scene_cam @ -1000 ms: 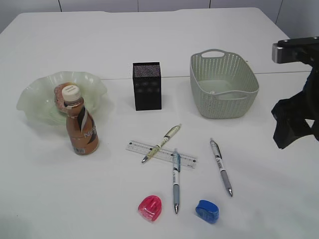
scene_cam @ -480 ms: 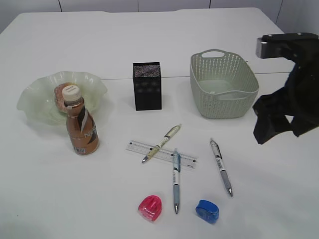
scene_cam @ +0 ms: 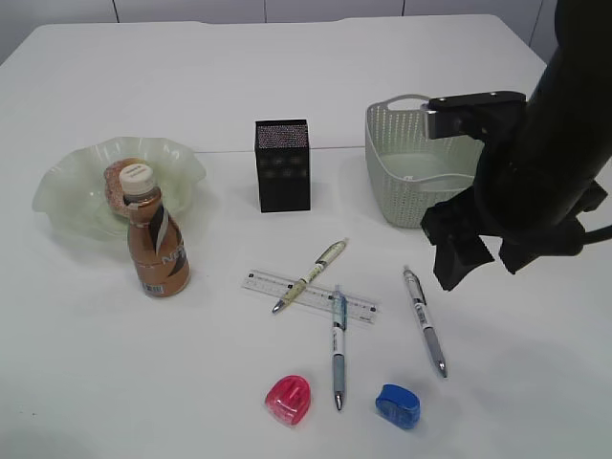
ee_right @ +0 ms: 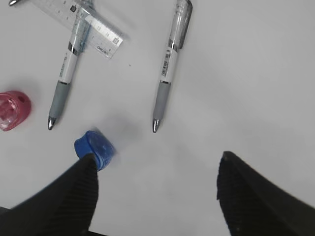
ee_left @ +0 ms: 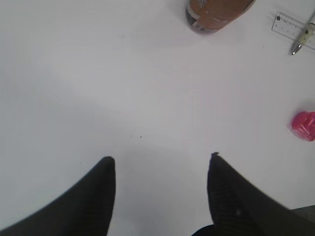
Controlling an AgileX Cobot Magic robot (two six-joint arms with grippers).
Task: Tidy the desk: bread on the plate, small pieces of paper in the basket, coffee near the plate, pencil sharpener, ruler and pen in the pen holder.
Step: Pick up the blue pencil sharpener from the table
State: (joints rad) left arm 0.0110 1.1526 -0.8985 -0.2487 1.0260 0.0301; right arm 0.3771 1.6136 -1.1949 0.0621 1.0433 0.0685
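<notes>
Black right gripper (ee_right: pixel 155 169): jaws spread, empty, above grey-barrelled pen (ee_right: pixel 169 69) and blue sharpener (ee_right: pixel 95 149) near desk's (scene_cam: pixel 287 86) front edge. Left gripper (ee_left: pixel 160 172): spread, empty.

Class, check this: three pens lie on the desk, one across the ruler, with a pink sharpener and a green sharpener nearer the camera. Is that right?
One slip: the second sharpener is blue, not green, as the exterior view shows. The rest holds: three pens, one across the ruler, and a pink sharpener nearer the camera.
</notes>
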